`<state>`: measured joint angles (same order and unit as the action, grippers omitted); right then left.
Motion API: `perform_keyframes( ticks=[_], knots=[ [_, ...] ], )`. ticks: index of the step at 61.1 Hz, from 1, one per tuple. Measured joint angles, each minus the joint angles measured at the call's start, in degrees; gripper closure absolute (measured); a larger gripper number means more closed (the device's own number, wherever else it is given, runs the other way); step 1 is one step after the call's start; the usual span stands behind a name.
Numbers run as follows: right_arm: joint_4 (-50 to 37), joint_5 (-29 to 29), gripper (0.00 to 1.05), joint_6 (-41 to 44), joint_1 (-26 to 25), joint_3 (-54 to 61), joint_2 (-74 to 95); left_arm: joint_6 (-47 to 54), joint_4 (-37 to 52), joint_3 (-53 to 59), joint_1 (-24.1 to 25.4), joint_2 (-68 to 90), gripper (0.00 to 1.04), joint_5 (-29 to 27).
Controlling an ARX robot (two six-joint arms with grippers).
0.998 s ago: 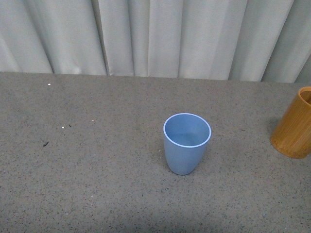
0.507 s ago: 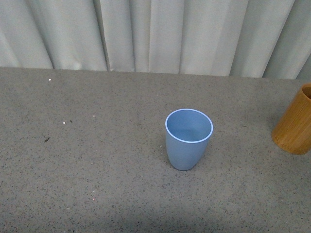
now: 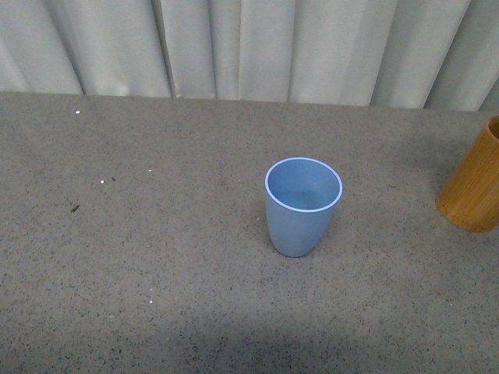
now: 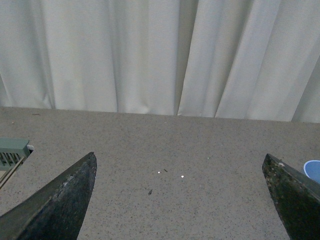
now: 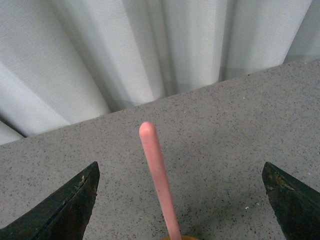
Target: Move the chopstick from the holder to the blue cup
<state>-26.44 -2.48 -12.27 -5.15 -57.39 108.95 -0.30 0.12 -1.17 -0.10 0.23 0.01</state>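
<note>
The blue cup (image 3: 302,206) stands upright and empty on the grey speckled table, just right of centre in the front view. At the right edge of that view stands the orange-brown holder (image 3: 473,188), partly cut off; neither arm shows there. In the right wrist view a salmon-pink chopstick (image 5: 159,180) rises from a sliver of the holder's rim (image 5: 177,238). My right gripper (image 5: 180,172) is open, its fingers wide on either side of the stick without touching it. My left gripper (image 4: 179,162) is open over bare table, and a sliver of the blue cup (image 4: 313,171) shows beside one finger.
Pale curtains (image 3: 249,47) hang along the table's far edge. A grey-green ribbed box (image 4: 11,152) lies at the edge of the left wrist view. Small white and dark specks (image 3: 102,182) dot the table left of the cup.
The front view has shifted: the table's far edge, the cup and the holder all sit higher in the picture than a second ago. No object has moved on the table.
</note>
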Motion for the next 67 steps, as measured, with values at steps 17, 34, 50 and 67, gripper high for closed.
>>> perform_keyframes(
  ticks=[17,34,50,67],
  knots=[
    [-1.6,0.3,0.09,-0.2,-0.3,-1.8,3.7,0.0,0.0,0.0,0.0,0.0,0.07,0.0],
    [-2.8,0.5,0.09,-0.2,-0.4,-3.3,7.4,0.0,0.0,0.0,0.0,0.0,0.07,0.0],
    [-3.3,0.5,0.47,-0.4,0.2,-3.8,8.6,0.0,0.0,0.0,0.0,0.0,0.07,0.0],
    [-5.8,1.2,0.92,-0.4,0.5,-2.4,8.7,0.0,0.0,0.0,0.0,0.0,0.07,0.0]
  ],
)
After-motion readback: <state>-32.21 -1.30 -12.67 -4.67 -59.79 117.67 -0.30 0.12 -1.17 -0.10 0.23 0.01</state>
